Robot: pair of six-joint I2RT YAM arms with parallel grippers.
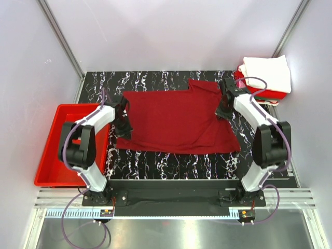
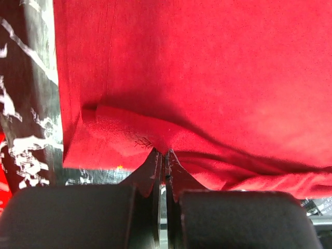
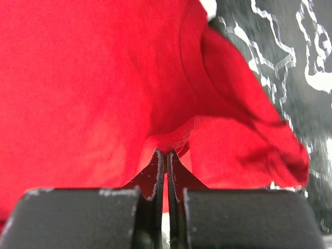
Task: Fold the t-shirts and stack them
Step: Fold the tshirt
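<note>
Your left jaws and right jaws are each clamped tight on a side edge of the tee (image 1: 176,122), spread mid-tabletop (image 1: 171,166) — lift both together, evenly, keeping it taut.

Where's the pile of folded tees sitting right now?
In the top view, the folded pile sits by the far right corner of the table, white tee on top, just right of the right gripper clamped on the maroon shirt.
</note>
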